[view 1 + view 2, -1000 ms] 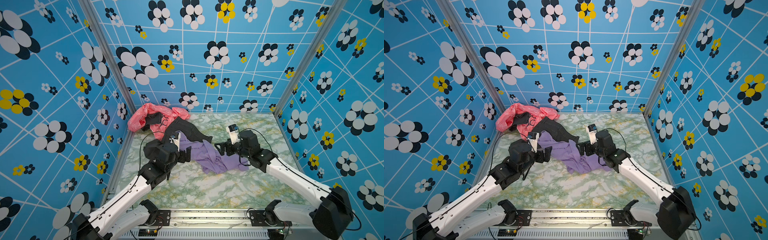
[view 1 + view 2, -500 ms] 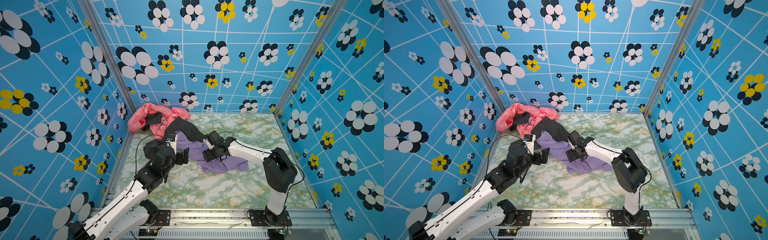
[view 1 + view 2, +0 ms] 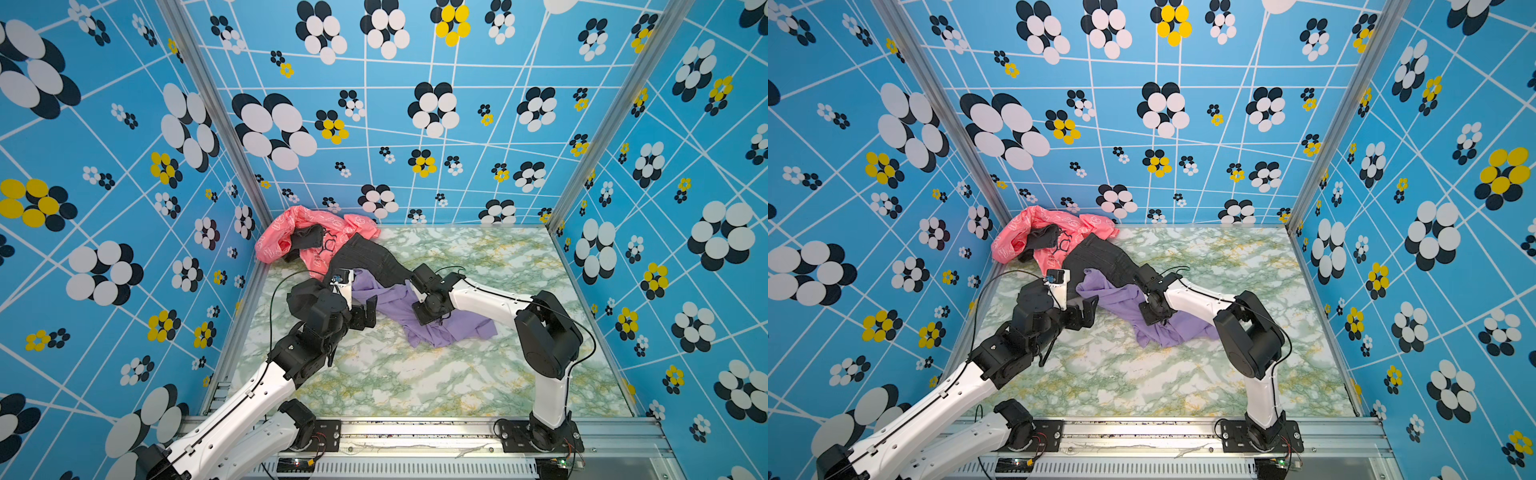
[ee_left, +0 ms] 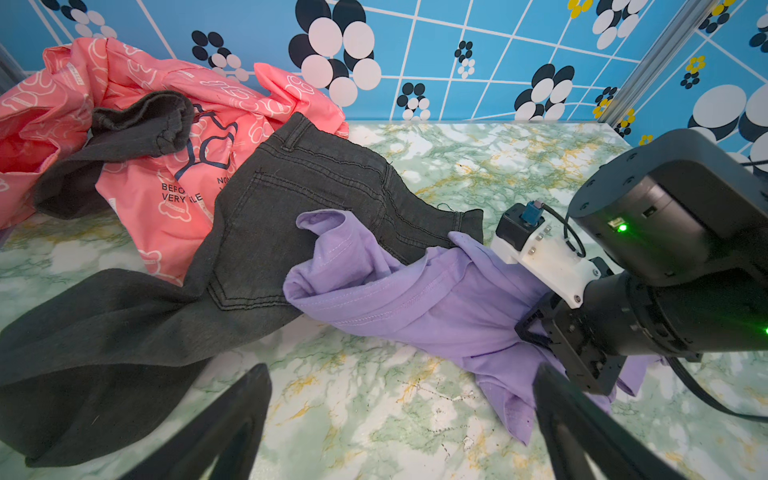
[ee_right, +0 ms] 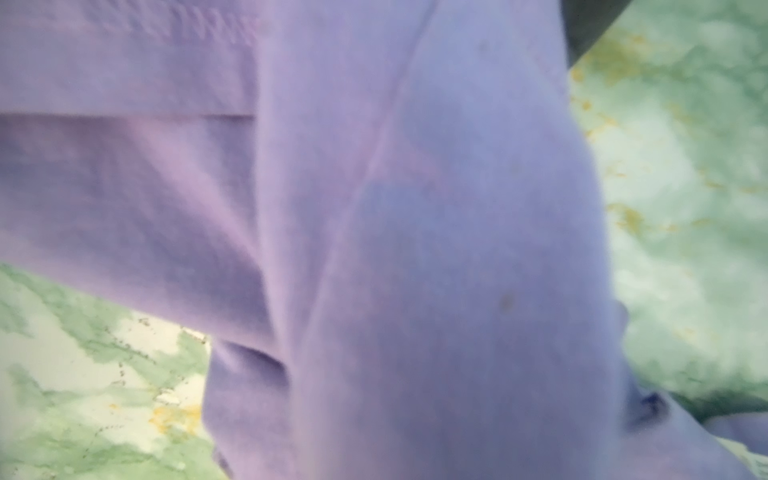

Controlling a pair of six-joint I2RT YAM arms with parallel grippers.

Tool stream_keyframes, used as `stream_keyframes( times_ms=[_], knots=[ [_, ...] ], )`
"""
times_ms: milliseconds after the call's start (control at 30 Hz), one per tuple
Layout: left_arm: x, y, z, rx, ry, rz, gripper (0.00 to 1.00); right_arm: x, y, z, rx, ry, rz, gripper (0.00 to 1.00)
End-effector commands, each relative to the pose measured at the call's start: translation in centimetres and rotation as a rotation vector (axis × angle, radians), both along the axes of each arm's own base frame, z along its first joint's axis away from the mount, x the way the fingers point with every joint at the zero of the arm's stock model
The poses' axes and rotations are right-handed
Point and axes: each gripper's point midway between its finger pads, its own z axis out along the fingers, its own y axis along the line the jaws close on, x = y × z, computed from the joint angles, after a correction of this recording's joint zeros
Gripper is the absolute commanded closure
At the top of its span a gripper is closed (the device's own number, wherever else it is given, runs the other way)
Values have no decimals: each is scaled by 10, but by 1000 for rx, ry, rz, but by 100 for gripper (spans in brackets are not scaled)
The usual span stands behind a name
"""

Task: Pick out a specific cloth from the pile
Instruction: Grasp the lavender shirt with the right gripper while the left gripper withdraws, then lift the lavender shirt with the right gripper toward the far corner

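The right gripper [image 3: 424, 312] points tip-down into the cloth [image 3: 453, 328] at the centre of both top views. Its jaws are clamped tight on a bunched fold of the lilac fabric. In the left wrist view its fingers [image 4: 536, 332] disappear among the gathered folds, and the right wrist view is almost filled with blurred lilac knit. The left gripper [image 3: 366, 315] sits just left of the cloth with jaws spread wide, gripping nothing, its dark fingers [image 4: 232, 415] over bare table [image 3: 415, 374].

The cloth is thin, matte and soft, crumpled into loose ridges with stitched hems. It lies at the lower right edge of the pile [image 3: 332, 249], where one rolled end overlaps the jeans [image 3: 370, 257]. These are dark grey-black denim, stiffer, with double-stitched seams and a back pocket. Beyond them the coral-pink cloth [image 3: 286, 224], smooth with a white outline print, is heaped in the table's upper left corner against the wall. The tabletop is glossy green-and-white marble pattern with yellow veins
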Motion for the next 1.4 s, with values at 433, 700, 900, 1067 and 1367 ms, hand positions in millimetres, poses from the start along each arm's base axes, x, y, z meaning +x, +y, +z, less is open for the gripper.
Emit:
stream_keyframes(
  times_ms=[433, 700, 900, 1067, 1367],
  knots=[
    [-5, 3, 2, -42, -30, -3, 1, 78, -78, 224, 239, -573, -188, 100],
    [-8, 6, 0, -51, -29, 4, 1, 125, -124, 330, 342, -795, -288, 100],
    [-11, 10, 0, -39, -30, 9, 1, 166, -161, 374, 341, -889, -360, 100],
    [-15, 17, -1, -29, -36, 24, 1, 192, -192, 402, 324, -941, -415, 100],
    [-16, 22, -3, -31, -41, 41, 1, 222, -270, 413, 231, -972, -595, 100]
  ],
)
